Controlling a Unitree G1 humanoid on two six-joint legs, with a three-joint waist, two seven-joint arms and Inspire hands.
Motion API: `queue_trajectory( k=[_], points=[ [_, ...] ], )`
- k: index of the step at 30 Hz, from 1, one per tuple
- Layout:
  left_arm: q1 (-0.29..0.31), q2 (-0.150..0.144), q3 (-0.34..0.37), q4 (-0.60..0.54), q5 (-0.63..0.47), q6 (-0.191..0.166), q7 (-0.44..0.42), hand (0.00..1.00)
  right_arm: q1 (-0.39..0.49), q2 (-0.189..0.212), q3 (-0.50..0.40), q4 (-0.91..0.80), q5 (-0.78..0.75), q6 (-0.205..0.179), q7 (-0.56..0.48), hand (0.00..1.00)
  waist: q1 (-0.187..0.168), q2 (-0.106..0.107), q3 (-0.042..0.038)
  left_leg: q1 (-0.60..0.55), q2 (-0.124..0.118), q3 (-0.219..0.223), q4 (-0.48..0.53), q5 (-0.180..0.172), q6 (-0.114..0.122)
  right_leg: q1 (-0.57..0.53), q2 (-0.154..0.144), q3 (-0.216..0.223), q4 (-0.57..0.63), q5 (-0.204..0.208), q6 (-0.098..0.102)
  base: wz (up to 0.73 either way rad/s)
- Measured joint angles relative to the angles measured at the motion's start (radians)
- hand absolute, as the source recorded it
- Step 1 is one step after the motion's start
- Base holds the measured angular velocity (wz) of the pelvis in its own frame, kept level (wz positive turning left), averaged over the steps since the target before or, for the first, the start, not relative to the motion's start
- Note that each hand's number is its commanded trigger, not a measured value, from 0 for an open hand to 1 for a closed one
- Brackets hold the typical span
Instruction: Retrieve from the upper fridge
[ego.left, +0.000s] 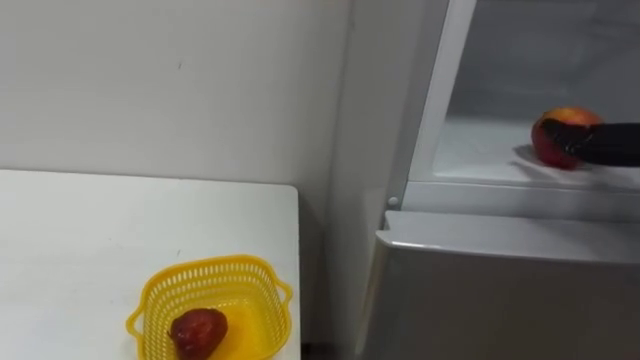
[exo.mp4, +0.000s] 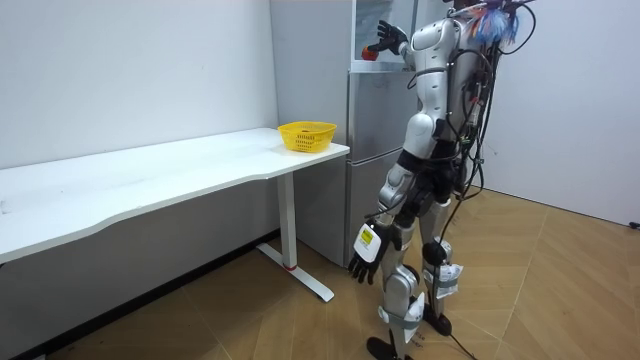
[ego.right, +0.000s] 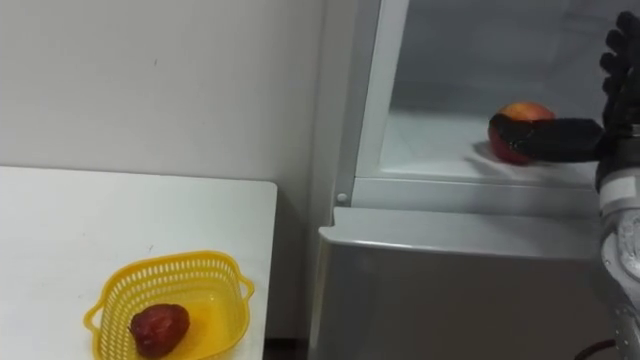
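Yellow basket holding dark red fruit on white surface left of fridge, red-yellow apple on upper fridge shelf, right hand open, thumb against apple, left hand hanging relaxed, low before fridge

I have the right arm raised to about shoulder height and stretched forward. The right hand is turned so its fingers stand upright and fairly straight, while the thumb reaches out sideways towards the robot's left, so the hand is spread wide. The left arm hangs down beside the thigh, and the left hand is slack, its fingers relaxed and loosely parted, pointing at the floor.
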Motion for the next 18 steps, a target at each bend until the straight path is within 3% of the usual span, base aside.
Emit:
queue_trajectory(
  k=[8,18],
  points=[
    [0.008,-0.002,0.0,0.0,0.0,0.0,-0.01,0.0,0.0,0.0,0.0,0.0,-0.002,0.012,0.018,0.0,0.0,-0.002,0.0008,0.003,0.0,0.0,0.002,0.0,0.0,0.004,0.0,0.001,-0.001,0.0,0.0,0.0],
    [0.021,-0.002,0.011,-0.003,0.0,0.003,-0.031,0.0,0.021,0.0,0.0,0.0,-0.005,0.018,0.083,0.0,0.001,-0.021,0.0008,-0.001,0.0,0.0,0.003,0.0,0.0,0.004,0.0,0.003,-0.002,0.0,0.0,0.0]
  ],
)
